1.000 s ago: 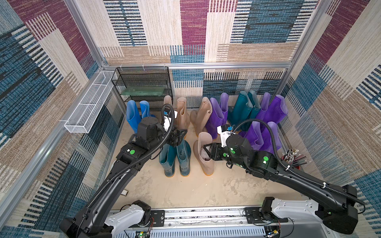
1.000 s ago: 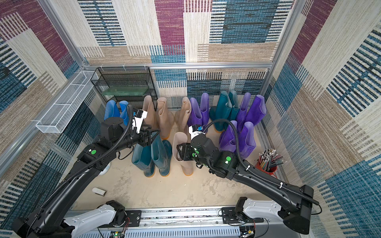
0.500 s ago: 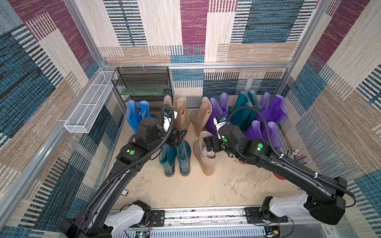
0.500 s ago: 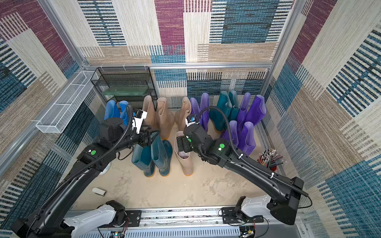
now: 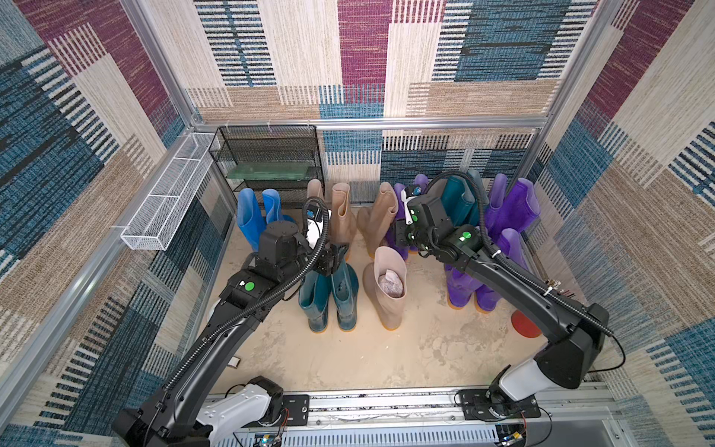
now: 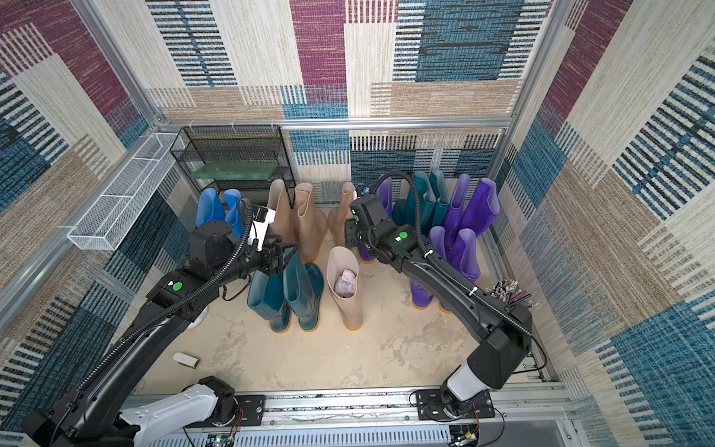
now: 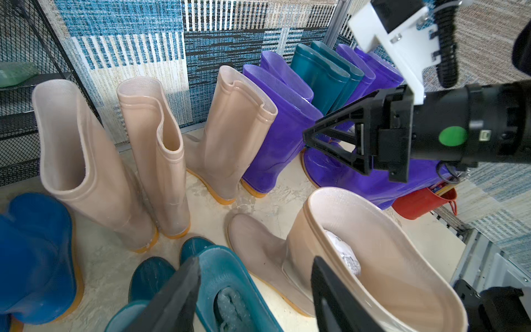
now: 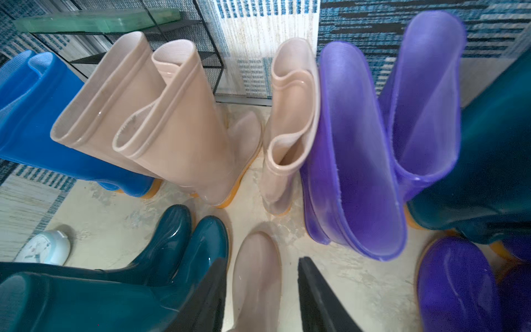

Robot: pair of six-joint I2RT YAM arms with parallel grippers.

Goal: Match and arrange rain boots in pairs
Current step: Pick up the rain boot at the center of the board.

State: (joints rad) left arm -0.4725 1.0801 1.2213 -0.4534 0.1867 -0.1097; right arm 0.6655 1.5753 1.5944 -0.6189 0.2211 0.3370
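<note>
R claw (image 8: 262, 261) half-open, empty, prob lining up lone back beige boot (image 8: 290, 115); L claw (image 7: 255, 260) wide over teal pair (image 5: 315, 302), maybe steadying.

Patchwork woven walls (image 5: 363, 58) enclose a mottled beige floor (image 5: 367, 356) and black mesh rack (image 5: 271, 154).

Parted claw (image 7: 255, 261), teal boot (image 7: 230, 278), beige boot (image 7: 388, 238)
</note>
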